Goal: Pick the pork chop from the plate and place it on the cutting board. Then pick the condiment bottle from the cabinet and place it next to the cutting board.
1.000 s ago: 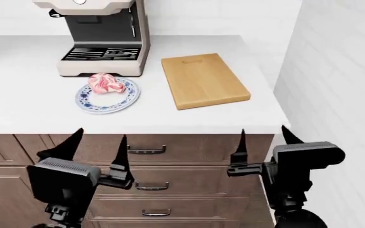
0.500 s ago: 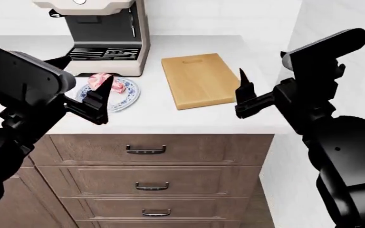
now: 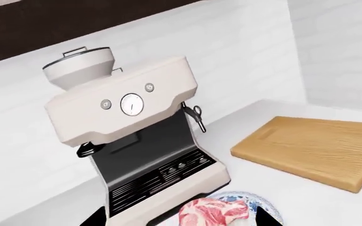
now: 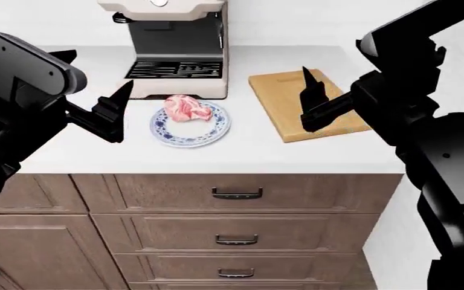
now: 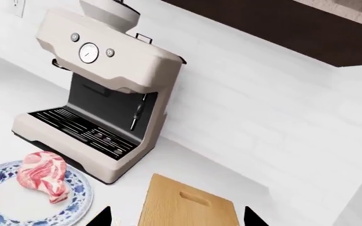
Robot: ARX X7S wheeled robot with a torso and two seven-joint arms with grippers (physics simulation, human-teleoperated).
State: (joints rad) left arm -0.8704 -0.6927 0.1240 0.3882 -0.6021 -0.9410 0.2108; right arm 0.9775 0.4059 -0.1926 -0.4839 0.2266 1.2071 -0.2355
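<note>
The pork chop (image 4: 185,109), pink-red with white marbling, lies on the blue-patterned plate (image 4: 170,135) on the white counter. Right of it lies the light-wood cutting board (image 4: 274,96), slot handle at its far end. My left gripper (image 4: 101,67) hangs open just left of the plate, above the counter. Its wrist view shows the pork chop (image 3: 212,212) on the plate (image 3: 259,202) between the open fingers. My right gripper (image 4: 328,60) is open above the cutting board (image 5: 187,207), and the plate (image 5: 74,207) lies to one side of it. The condiment bottle is out of view.
A cream espresso machine (image 4: 176,48) stands right behind the plate, close to the board's far corner. The counter ends at a white wall (image 4: 425,18) just past the board. Wooden drawers (image 4: 236,193) run below the counter edge. A dark brown wall cabinet (image 5: 294,28) hangs above.
Both arms have risen from below the counter edge to counter height. The head view has shifted, so counter items sit further right. My left gripper now stands left of the plate.
</note>
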